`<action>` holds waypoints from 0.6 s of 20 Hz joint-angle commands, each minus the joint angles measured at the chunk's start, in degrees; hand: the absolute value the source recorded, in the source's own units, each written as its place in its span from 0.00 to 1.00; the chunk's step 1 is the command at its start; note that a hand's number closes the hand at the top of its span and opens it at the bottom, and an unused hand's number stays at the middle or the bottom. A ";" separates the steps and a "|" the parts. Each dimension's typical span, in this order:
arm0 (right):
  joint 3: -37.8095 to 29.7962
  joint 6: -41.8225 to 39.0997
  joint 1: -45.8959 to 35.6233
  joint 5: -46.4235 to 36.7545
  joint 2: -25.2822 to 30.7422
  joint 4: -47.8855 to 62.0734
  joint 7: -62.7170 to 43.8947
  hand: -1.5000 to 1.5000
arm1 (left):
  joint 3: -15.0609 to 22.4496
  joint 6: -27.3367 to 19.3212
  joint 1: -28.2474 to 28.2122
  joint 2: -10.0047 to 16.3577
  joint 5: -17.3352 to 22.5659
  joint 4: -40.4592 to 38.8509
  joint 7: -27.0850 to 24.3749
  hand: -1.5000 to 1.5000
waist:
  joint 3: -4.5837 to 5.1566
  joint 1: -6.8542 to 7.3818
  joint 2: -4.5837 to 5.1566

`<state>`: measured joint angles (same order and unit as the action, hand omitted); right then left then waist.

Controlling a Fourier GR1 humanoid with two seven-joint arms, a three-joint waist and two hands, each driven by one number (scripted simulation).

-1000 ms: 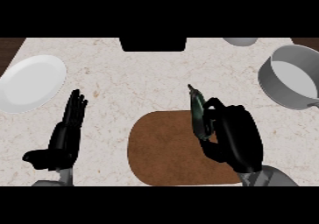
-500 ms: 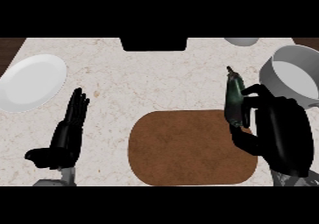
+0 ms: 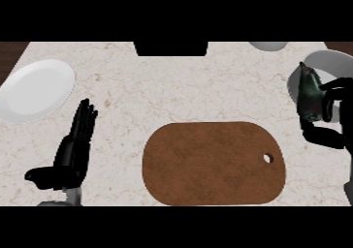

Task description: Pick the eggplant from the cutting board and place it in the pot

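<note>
One dark eggplant [image 3: 308, 96] is in my right hand [image 3: 335, 136], at about three o'clock in the view, close to the right edge. My fingers and thumb are curled round it and clamped on it, and they hide part of its right side and lower end. The eggplant lies lengthwise up the view, its narrower end pointing to twelve o'clock. It is off the cutting board and lies across the left rim of the pot [image 3: 335, 65]. I cannot tell whether it touches that rim.

The pot is pale grey and round. It sits at about two o'clock and is partly cut off by the right edge of the view.

The cutting board [image 3: 208, 164] is brown with rounded corners and lies flat at about five o'clock from the centre. A small hole [image 3: 268, 158] is near its right side. My right hand is just beside the board's upper right corner.

My left hand [image 3: 73, 147] rests at about eight o'clock, well apart from the board. Its fingers are straight and together, pointing to twelve o'clock, and it holds nothing.

A white plate [image 3: 32, 89] lies at ten o'clock, near those fingertips. All of this sits on a pale marbled counter [image 3: 186, 87].
</note>
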<state>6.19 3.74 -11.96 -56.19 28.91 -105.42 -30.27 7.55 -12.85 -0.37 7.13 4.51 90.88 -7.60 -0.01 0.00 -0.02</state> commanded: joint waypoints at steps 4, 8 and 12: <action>-14.12 3.53 -0.97 8.16 5.62 14.56 14.04 1.00 | 0.18 0.94 -1.60 0.06 -0.05 3.56 2.22 0.50 | -0.03 0.22 0.09; -16.20 3.58 -8.24 10.20 6.42 28.23 21.06 1.00 | -0.94 0.82 1.80 -1.59 -0.41 -2.41 -0.04 0.50 | -0.01 0.47 0.21; -18.17 5.61 -5.69 11.74 6.43 36.56 28.96 1.00 | -3.44 3.19 2.16 0.61 1.31 -1.55 0.69 0.50 | -0.03 0.43 0.19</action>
<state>-9.91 7.46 -17.90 -46.15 35.22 -77.64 -8.38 5.78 -11.13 0.98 6.82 4.75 90.20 -7.13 -0.01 0.37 0.12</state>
